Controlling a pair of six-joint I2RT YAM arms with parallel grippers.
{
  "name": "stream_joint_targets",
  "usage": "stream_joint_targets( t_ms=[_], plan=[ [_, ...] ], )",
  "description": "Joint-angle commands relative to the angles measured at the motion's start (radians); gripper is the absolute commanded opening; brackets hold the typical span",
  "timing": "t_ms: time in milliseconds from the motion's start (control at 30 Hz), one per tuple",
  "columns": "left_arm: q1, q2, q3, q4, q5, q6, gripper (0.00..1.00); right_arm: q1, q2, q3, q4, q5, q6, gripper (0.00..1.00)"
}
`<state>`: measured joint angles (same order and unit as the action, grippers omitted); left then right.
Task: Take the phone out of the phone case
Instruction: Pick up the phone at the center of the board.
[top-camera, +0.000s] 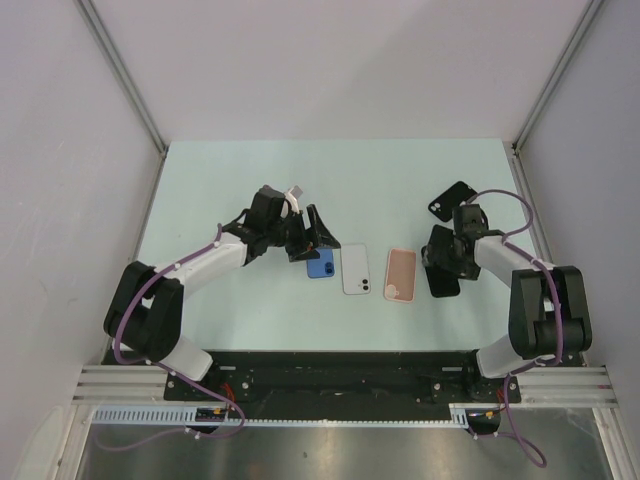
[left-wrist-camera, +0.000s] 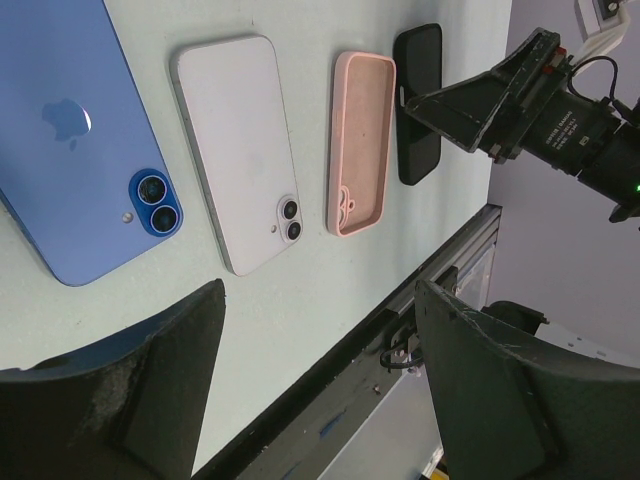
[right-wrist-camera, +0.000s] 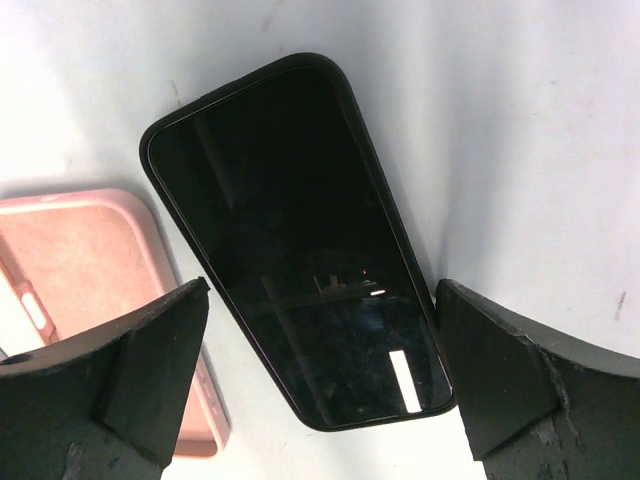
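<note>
Pale green worktop (top-camera: 250, 180) with white walls: the black phone (right-wrist-camera: 300, 240) lies flat, glass up, just beside the pink case (right-wrist-camera: 90, 270) and pointing the same way as it. The right hand (right-wrist-camera: 320, 340) hangs right over the phone, wide open and holding nothing, with one finger by each long side, so it is the nearer hand. The left hand (left-wrist-camera: 320, 320) is open and empty too, out past the pink case by the blue phone (left-wrist-camera: 70, 140).
</note>
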<state>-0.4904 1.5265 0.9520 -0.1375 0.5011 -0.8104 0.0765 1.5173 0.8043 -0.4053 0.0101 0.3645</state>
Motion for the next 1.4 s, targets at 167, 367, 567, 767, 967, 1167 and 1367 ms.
stream_joint_targets(
  t_ms=[167,367,567,767,967,1167,1367],
  plan=[
    [-0.005,-0.005,0.041,0.012,0.017,0.024,0.80,0.063,0.047,-0.017,-0.132,-0.039,0.057,1.00],
    [-0.004,-0.005,0.042,0.009,0.019,0.030,0.80,0.083,0.027,-0.014,-0.153,0.056,0.076,1.00],
    [-0.004,0.003,0.048,0.007,0.025,0.030,0.80,0.138,0.061,0.009,-0.219,0.175,0.083,1.00],
    [-0.004,0.001,0.050,0.006,0.027,0.031,0.80,0.170,0.119,0.019,-0.210,0.148,0.088,0.90],
    [-0.005,0.007,0.051,0.003,0.034,0.039,0.80,0.169,0.132,0.019,-0.158,0.093,0.096,0.66],
    [-0.025,0.141,0.151,0.044,0.129,-0.009,0.75,0.158,0.097,0.009,-0.095,0.030,0.134,0.40],
    [-0.068,0.211,0.232,0.052,0.149,-0.041,0.75,0.129,-0.037,-0.031,-0.026,-0.082,0.185,0.25]
  ],
)
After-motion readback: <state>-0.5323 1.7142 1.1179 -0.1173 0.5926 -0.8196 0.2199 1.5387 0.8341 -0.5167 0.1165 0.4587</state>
